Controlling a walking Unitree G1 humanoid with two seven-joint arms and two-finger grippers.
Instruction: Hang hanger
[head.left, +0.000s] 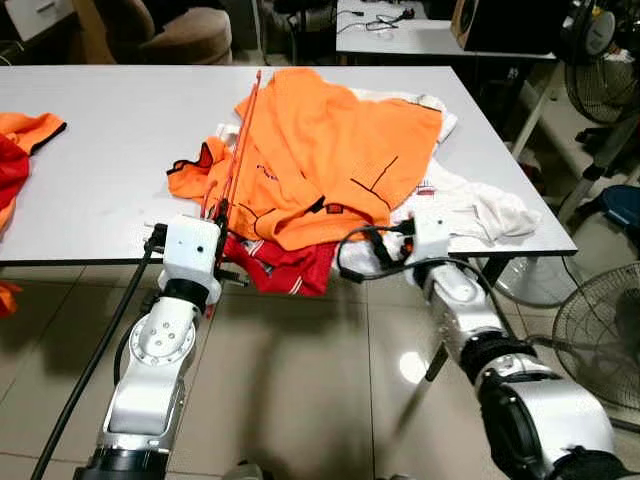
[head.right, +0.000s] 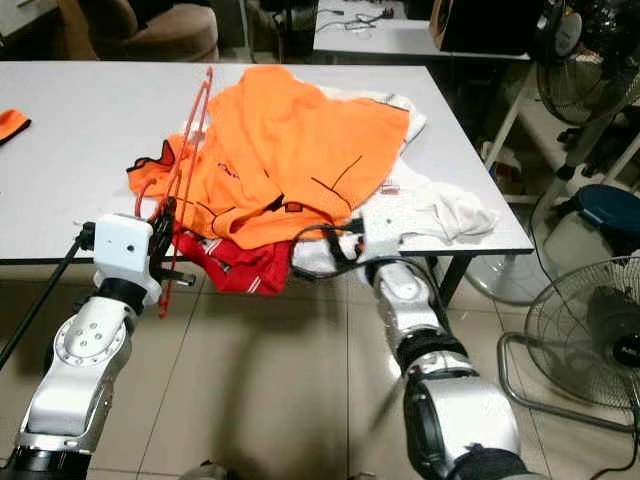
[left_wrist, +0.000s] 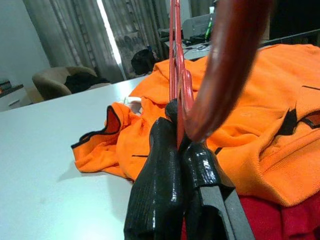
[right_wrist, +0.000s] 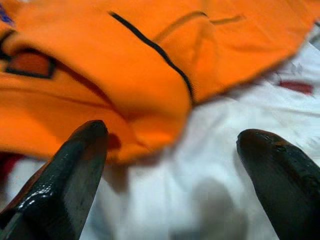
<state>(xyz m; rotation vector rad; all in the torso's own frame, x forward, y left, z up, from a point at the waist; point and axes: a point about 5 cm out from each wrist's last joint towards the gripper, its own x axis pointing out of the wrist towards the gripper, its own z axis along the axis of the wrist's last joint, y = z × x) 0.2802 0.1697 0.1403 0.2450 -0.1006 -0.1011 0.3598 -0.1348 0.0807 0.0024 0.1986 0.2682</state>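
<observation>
A thin red hanger (head.left: 240, 140) lies across the orange shirt (head.left: 330, 150) on the white table (head.left: 90, 170), one shoulder end sticking out over the front edge. My left gripper (head.left: 222, 215) is at that front edge, shut on the red hanger (left_wrist: 180, 95) near its hook; the left wrist view has both black fingers (left_wrist: 165, 190) pressed together around it. My right gripper (right_wrist: 175, 165) is open, its fingers (right_wrist: 65, 185) spread above a white garment (right_wrist: 220, 165) at the orange shirt's (right_wrist: 125, 65) hem.
A red garment (head.left: 285, 265) droops over the table's front edge between my arms. White clothes (head.left: 480, 205) lie at the right corner, more orange cloth (head.left: 25, 135) at the far left. Floor fans (head.left: 600, 330) stand to the right, a chair (head.left: 185, 30) behind.
</observation>
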